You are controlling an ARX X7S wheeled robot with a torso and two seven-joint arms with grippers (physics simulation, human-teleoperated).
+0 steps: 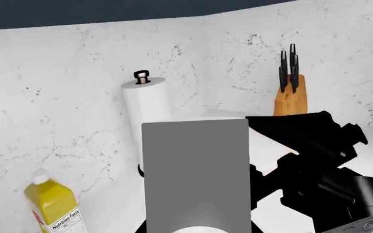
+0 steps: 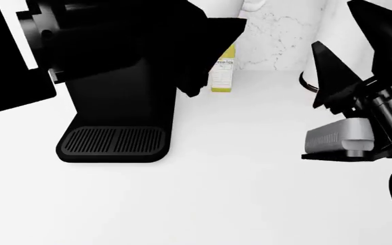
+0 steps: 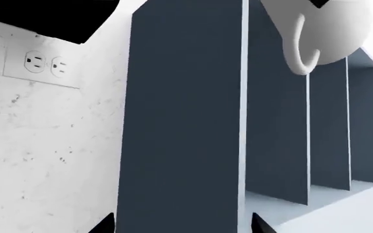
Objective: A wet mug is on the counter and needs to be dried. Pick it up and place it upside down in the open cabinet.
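Mug (image 3: 332, 34) hangs at one o'clock in my right wrist view, raised off the table (image 2: 237, 168) beside the cabinet (image 3: 186, 121) dividers, apparently gripped by my left claw. I judge its handle could clip a divider. My right claw appears empty.

On the counter (image 2: 237, 168), the coffee machine (image 2: 118, 102) stands left of the bottle (image 2: 223, 71).

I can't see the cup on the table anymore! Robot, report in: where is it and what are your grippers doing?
Mug up at the open cabinet, handle showing, apparently in left gripper; its jaws barely in view. Right gripper apparently empty. Nothing visibly in the way.
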